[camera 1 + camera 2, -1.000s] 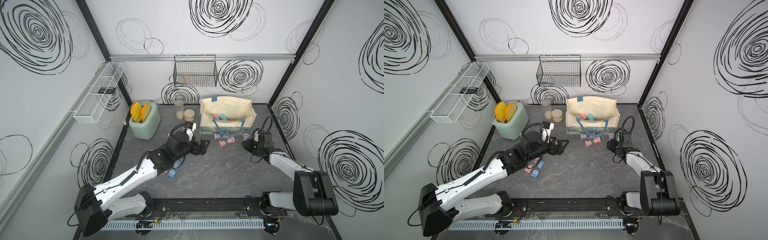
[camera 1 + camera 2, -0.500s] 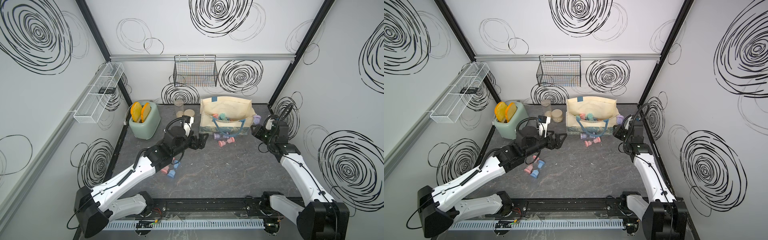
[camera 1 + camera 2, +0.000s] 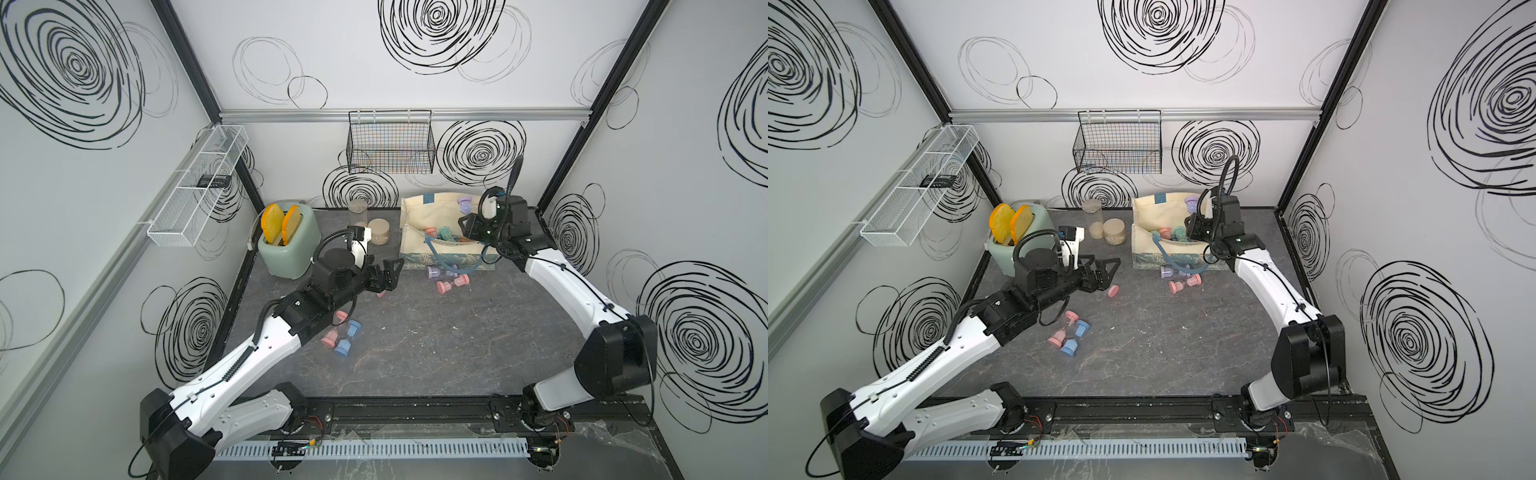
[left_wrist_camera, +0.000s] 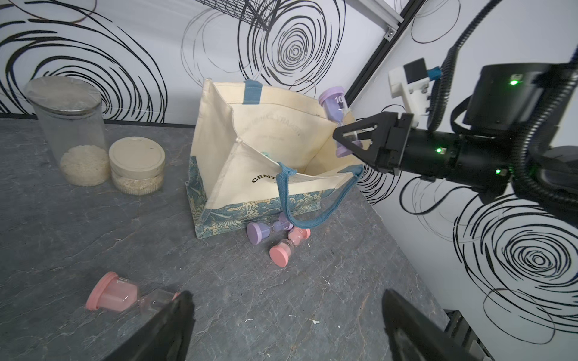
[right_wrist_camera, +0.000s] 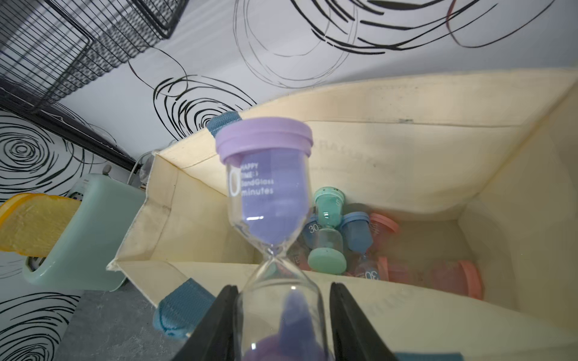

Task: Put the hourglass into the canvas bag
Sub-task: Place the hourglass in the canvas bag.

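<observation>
At table front, loose hourglasses [image 3: 341, 332] lie unbagged; left gripper [image 3: 388, 275] hovers just past them, fingers wide apart, empty. Further back, right gripper [image 5: 281, 286] is clamped on purple hourglass [image 5: 266, 187] above canvas bag [image 5: 406, 147] mouth, release pending. Half-second ago it sat off the bag's right end; now over the opening.

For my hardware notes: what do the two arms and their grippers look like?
The left arm and right arm have glossy white shells joined by black joint housings. The left gripper and right gripper each have two black fingers with triangular cut-outs. A black ribbed hose runs along each wrist beside a white camera block. Green lights glow on the right wrist.
</observation>
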Robot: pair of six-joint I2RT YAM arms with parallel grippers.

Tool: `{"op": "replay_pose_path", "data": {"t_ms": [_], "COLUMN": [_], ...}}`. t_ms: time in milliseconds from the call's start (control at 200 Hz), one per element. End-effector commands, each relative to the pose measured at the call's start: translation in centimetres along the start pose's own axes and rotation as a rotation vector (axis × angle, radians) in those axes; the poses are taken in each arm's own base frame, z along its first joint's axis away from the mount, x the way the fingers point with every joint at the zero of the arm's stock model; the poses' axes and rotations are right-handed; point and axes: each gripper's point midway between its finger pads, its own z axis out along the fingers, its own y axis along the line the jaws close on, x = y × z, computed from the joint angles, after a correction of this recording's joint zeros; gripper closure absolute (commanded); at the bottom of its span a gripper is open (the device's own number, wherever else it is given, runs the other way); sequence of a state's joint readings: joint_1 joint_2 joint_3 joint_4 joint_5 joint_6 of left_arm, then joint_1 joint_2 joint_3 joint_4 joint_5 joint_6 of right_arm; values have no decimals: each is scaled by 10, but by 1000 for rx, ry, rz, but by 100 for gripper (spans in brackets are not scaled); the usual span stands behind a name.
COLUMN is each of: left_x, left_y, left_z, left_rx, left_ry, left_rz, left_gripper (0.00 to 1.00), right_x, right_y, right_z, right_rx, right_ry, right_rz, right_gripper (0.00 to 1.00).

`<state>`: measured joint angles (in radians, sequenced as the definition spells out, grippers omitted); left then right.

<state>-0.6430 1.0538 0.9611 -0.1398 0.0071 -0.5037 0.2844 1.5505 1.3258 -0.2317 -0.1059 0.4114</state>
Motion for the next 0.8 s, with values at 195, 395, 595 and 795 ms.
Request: {"op": "replay_pose_path", "data": {"t_ms": [195,395,595,795], "left_x": [14,18,21,19], "left_y": [18,22,23,22], "left_z": [-1,-2,0,1], "left_rx": [-21,-28,-26,-22], "left_ry": [28,33,39,38], "left_rz": [-11,-13,-23,-28], "left_gripper": [4,4,4,4], "right_x": [15,41,60,59], "right_y": [0,-14,-30,-37], "right_z": [59,88,100,98], "right_rx": [60,100,153,193], "right_ry": [95,170,225,229], "right_rz": [-100,-100,-98,-100], "right_gripper": [66,64,60,49]}}
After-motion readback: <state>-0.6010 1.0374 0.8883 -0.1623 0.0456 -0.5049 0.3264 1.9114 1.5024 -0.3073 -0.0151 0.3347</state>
